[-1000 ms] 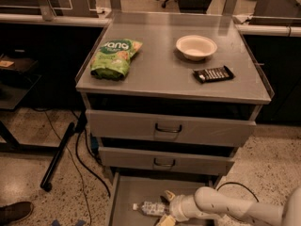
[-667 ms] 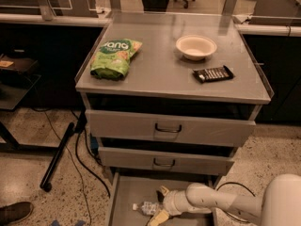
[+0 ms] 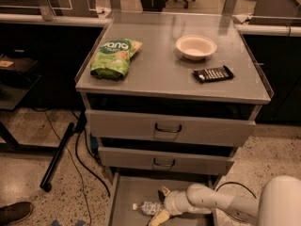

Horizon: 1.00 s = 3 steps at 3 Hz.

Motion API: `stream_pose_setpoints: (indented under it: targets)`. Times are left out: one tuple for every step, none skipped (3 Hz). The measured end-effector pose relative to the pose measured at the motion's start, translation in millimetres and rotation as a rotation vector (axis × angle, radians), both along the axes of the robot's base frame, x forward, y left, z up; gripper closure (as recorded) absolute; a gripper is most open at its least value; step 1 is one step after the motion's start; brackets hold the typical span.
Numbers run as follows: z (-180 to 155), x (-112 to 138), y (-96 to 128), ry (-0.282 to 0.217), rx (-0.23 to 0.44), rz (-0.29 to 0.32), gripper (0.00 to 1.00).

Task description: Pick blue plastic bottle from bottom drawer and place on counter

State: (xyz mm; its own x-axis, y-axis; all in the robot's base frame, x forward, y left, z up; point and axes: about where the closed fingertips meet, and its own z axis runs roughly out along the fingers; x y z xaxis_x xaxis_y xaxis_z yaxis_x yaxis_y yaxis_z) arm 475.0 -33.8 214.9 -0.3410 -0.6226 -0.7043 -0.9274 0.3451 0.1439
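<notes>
1. Surface: the counter (image 3: 160, 79) is a flat grey metal top, squarish, with a thin raised rim along its left and right edges. Under its front edge are two shut grey drawers with dark loop handles, the upper drawer (image 3: 127, 126) and the middle drawer (image 3: 127, 158).
2. On the counter: a green snack bag (image 3: 115, 58), crinkled and glossy, lies near the left edge. A white bowl (image 3: 196, 47), round and shallow, sits toward the back right corner. A dark packet (image 3: 213, 74), flat and rectangular, lies skewed near the right edge, in front of the bowl.
3. Room: speckled terrazzo floor (image 3: 42, 135). Black cables (image 3: 81, 171) trail by the cabinet's left side, and a black bar (image 3: 56, 157) lies beside them. A dark shoe (image 3: 14, 212) is at the bottom left.
4. The bottom drawer (image 3: 127, 192) is pulled out below the front edge, a shallow tray with a flat grey floor. The blue plastic bottle (image 3: 146, 207) lies on its side on that floor, white cap pointing left.
5. The gripper (image 3: 158, 206) is low inside the bottom drawer, on a rounded white arm (image 3: 211, 202) reaching in from the right. Its yellowish fingers (image 3: 164, 191) are spread wide, one behind and one in front of the bottle's base end. Nothing is clamped, and contact cannot be told.
6. Versus 1.0 s ago: the gripper has shifted left, closer over the bottle. The bottle and the counter items are unmoved. More of the white robot body (image 3: 282, 201) shows at the bottom right.
</notes>
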Motion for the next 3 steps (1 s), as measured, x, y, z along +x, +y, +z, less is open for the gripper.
stream_pose_setpoints:
  targets:
    - [-24.2, 10.8, -7.0, -0.003, -0.021, -0.016, 0.00]
    - [-42.9, 19.0, -11.3, -0.002, -0.038, -0.024, 0.00]
    - [-64.0, 20.6, -12.2, 0.017, -0.051, -0.021, 0.00]
